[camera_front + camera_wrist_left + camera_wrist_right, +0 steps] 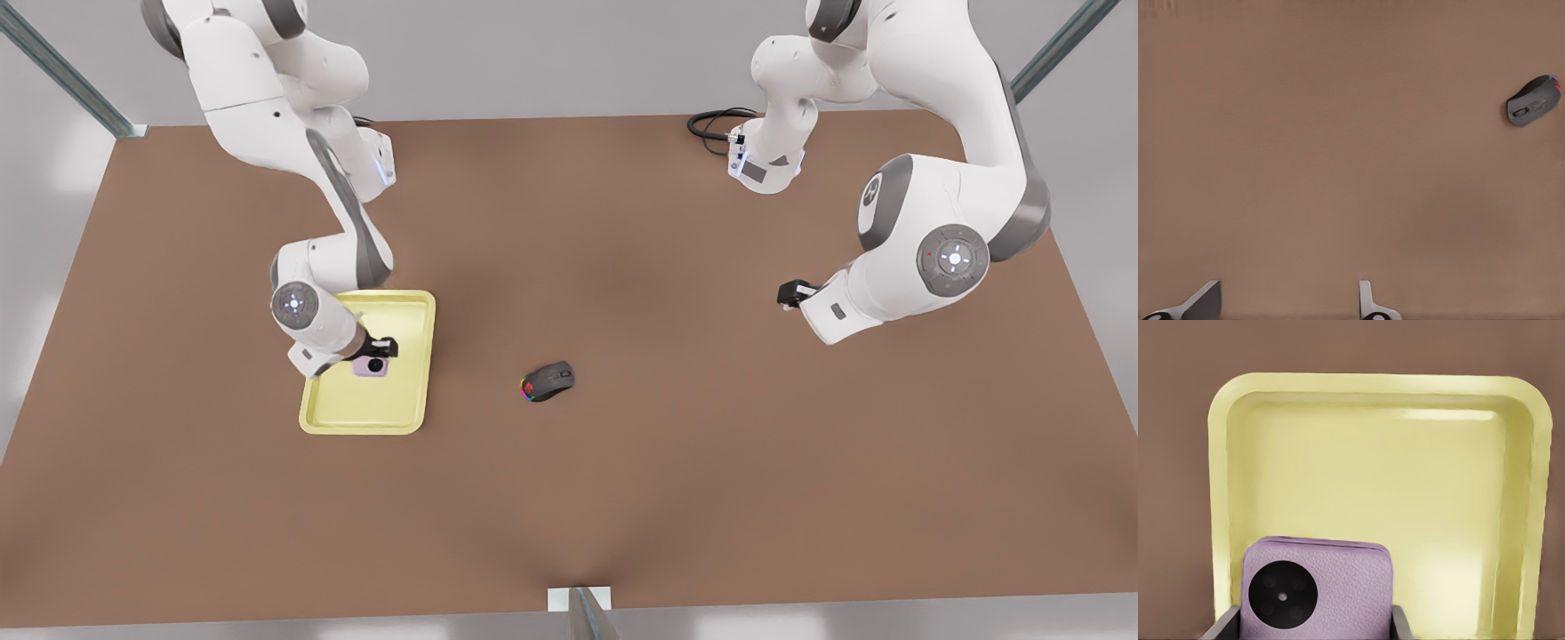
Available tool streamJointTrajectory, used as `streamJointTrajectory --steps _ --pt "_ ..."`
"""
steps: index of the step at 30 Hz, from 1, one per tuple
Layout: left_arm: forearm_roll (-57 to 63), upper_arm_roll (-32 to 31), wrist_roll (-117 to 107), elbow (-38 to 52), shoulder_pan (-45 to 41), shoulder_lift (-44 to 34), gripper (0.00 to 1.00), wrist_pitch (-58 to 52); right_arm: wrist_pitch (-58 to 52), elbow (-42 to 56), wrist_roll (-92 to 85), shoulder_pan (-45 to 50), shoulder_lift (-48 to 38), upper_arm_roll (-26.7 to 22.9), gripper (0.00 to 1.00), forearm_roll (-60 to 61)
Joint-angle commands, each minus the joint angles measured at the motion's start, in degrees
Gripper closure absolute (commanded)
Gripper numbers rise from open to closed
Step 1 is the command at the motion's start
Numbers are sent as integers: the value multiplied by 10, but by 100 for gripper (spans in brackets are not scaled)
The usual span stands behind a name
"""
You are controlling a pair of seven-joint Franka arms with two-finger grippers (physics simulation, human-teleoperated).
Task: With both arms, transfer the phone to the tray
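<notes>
While my right gripper [378, 353] is clamped on the small pale purple slab of a phone [371, 366], one black finger against each of its side edges, I have it hanging over the pale yellow rectangular tray [411, 313] with its raised rim, on the front view's left. From the right wrist view the phone [1317, 592] sits between the fingers [1225, 628] with its black round camera circle facing the lens, and the tray [1378, 387] floor spreads out beyond it. I cannot tell whether the phone already touches that floor or hangs just above it.

My left gripper [794, 293] waits well apart, on the front view's right, above the bare brown table [676, 462]. Its fingers [1201, 303] stand apart with nothing between them, and the dark grey computer mouse [1534, 101] with rainbow lights lies off to one side; in the front view the mouse [548, 381] rests between the tray and that waiting arm.

My worry is the release. If I part the fingers while the phone is above the floor, it may drop, bounce or skid against the rim. If one finger drags on the leathery-looking casing as I lift away, the phone could tip or be carried up. It also seems nearer one side of the tray than its middle, so a sideways nudge there could push it onto the rim.
</notes>
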Motion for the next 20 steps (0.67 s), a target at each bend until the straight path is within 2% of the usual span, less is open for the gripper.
streamJointTrajectory --steps 1,2,6,9,12,13,14,15,17,20 --pt "0 -2 4 0 0 -1 0 1 62 -38 -229 -2 -2 -15 20 -1" --pt "0 -2 3 0 1 -4 0 1 68 -36 -230 -1 6 -18 0 -1" --pt "0 -1 -1 16 1 -8 0 0 70 -18 -227 0 20 -19 0 -2" --pt "6 5 -4 17 2 -36 0 -9 -177 159 -181 -2 17 -20 0 -7" --pt "10 5 -15 15 2 -46 0 -4 -453 435 -97 -1 40 -14 0 -45" --pt "33 4 -29 10 1 -45 0 1 -510 475 -96 -25 33 -4 0 -51" --pt "34 4 -29 10 2 -45 0 0 -536 477 -94 -109 6 81 0 -69" --pt "35 4 -28 10 1 -46 0 -4 -541 466 -93 -119 -9 92 0 -77" --pt "36 4 -28 10 1 -51 0 -8 -441 305 -93 -119 -96 83 0 -76" --pt "33 5 -27 13 1 -43 0 -30 -430 302 -94 -118 -100 68 0 -74"
